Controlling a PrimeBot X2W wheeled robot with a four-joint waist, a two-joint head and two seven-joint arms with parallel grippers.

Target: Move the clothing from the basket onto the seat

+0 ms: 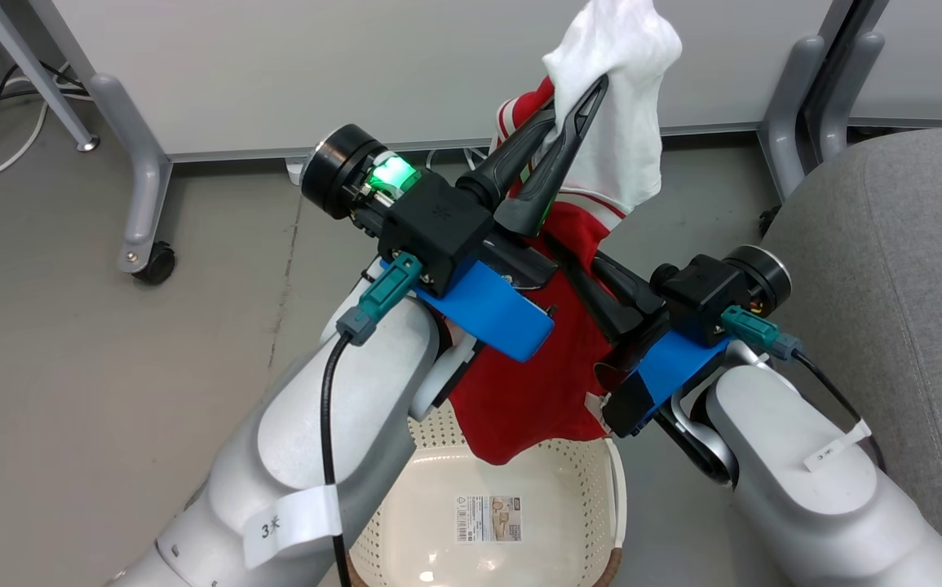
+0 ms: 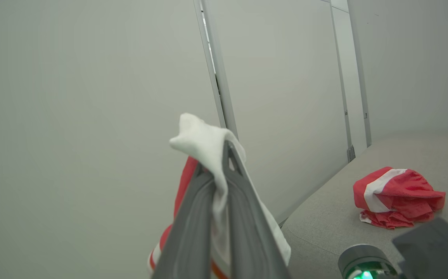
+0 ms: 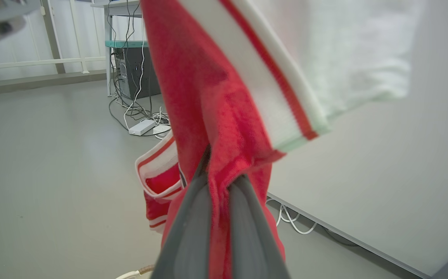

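1. Grey floor and pale partition panels on castored metal legs form the backdrop. The large grey woven-fabric seat (image 1: pixel 886 269) stands to the robot's right. The cream-white perforated plastic basket (image 1: pixel 601 477), with a paper label (image 1: pixel 488 519) inside, sits just below the arms.
2. One soft red garment (image 1: pixel 536 383) with a white panel and thin stripes hangs above the basket, its lowest fold over the far rim. A crumpled red-and-white garment (image 2: pixel 398 197) lies on the seat.
3. The left gripper (image 1: pixel 581 102) is clenched on the white panel, held high. The right gripper (image 3: pixel 222 174) is clenched on a red fold lower down.
4. The step in hand looks like a regrasp: the right gripper holds on while the left lets go. Then lift until the hem clears the rim. Swing the cloth right to the seat. Lower it onto bare upholstery beside the other garment, then release.
5. A trailing hem could snag the rim and drag the basket.
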